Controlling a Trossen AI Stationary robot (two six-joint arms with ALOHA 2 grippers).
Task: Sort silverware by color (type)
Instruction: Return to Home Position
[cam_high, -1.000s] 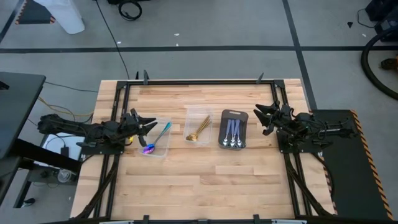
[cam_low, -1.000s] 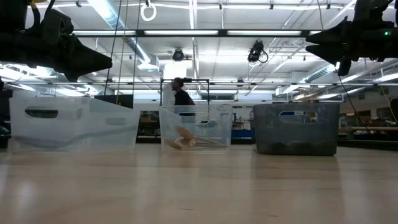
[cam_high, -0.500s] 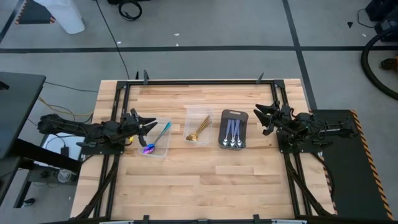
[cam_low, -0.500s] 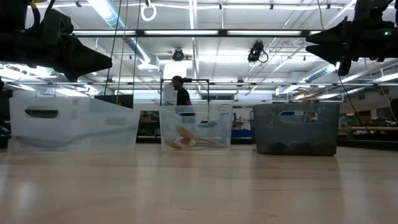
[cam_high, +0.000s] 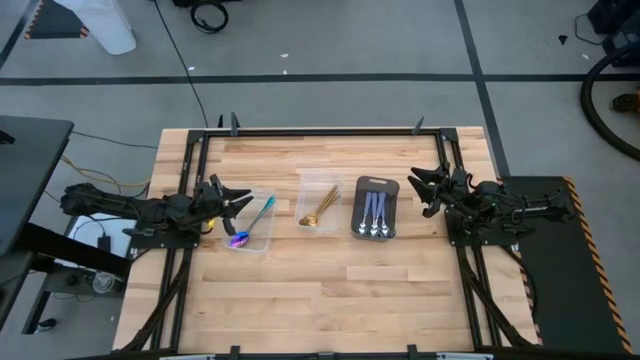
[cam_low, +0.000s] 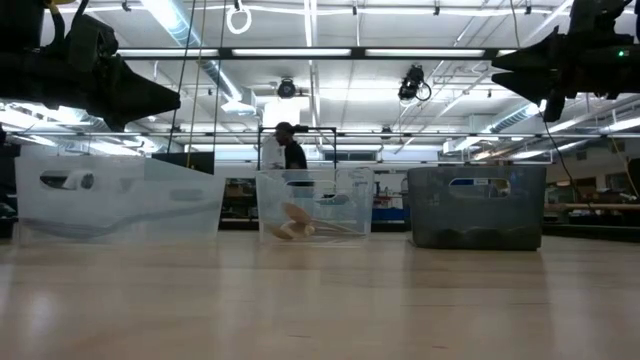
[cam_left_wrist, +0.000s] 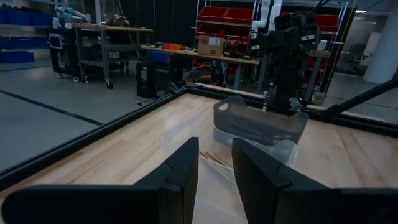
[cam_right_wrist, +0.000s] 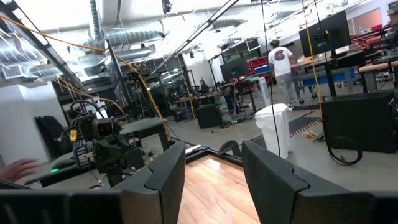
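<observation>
The silverware lies sorted in three containers in a row mid-table. Purple-bowled, teal-handled spoons (cam_high: 250, 222) lie in a clear tub (cam_high: 266, 240). Gold spoons (cam_high: 320, 208) lie in a second clear tub (cam_high: 308, 182), and silver spoons (cam_high: 374, 216) lie in a dark grey tray (cam_high: 376, 183). My left gripper (cam_high: 243, 199) hovers open at the left tub's left side, raised off the table, with nothing between its fingers (cam_left_wrist: 214, 146). My right gripper (cam_high: 414, 186) hovers open to the right of the grey tray, also empty (cam_right_wrist: 213, 149).
A black frame rail (cam_high: 320, 131) runs around the table's edges. The wooden top (cam_high: 320, 300) stretches toward the near edge in front of the containers. In the low view the three containers (cam_low: 315, 203) stand side by side, with a person (cam_low: 290, 150) far behind in the room.
</observation>
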